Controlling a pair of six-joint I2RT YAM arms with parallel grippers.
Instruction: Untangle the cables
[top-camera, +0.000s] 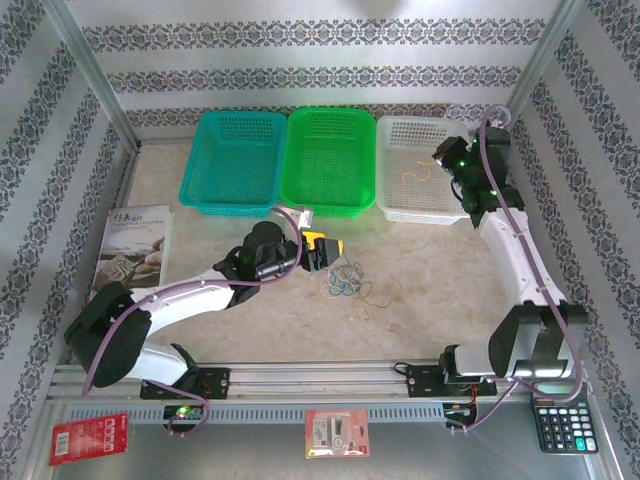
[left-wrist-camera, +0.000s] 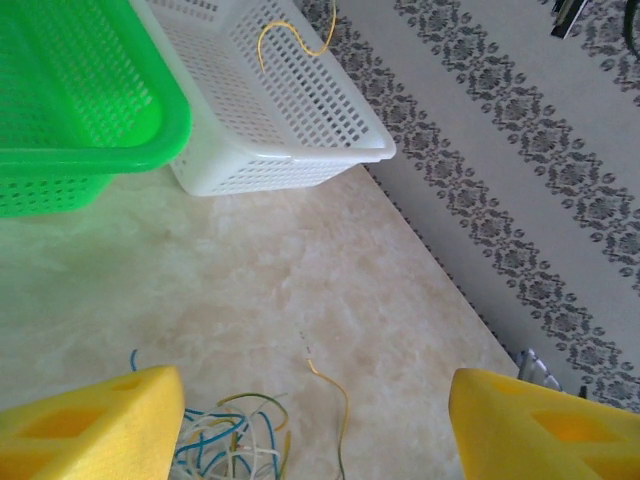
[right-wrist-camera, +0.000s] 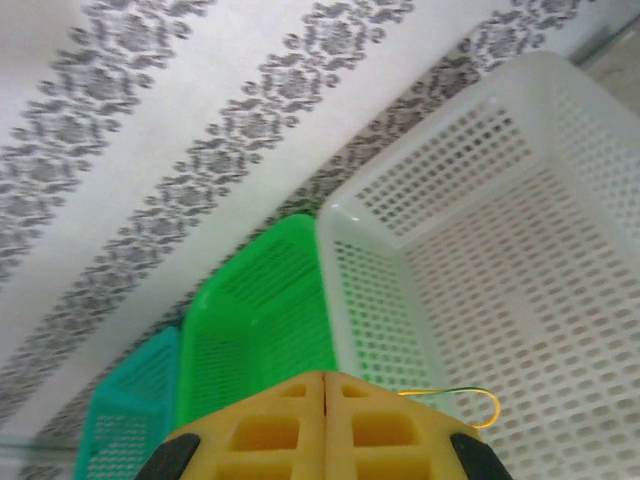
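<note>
While the left pincer (left-wrist-camera: 315, 388) stands wide and grips nothing, the tangle of cables (left-wrist-camera: 235, 440) lies on the desk (left-wrist-camera: 250, 270) just below it, close against the inner edge of one yellow finger (left-wrist-camera: 100, 420), with one loose strand (left-wrist-camera: 343, 400) lying in the open gap between the fingers. The right pincer (right-wrist-camera: 325, 385) is fully closed on a yellowish cable (right-wrist-camera: 450, 391), whose short loop projects just beside its fingertips, over the white basket (right-wrist-camera: 370, 300) ahead of it.
</note>
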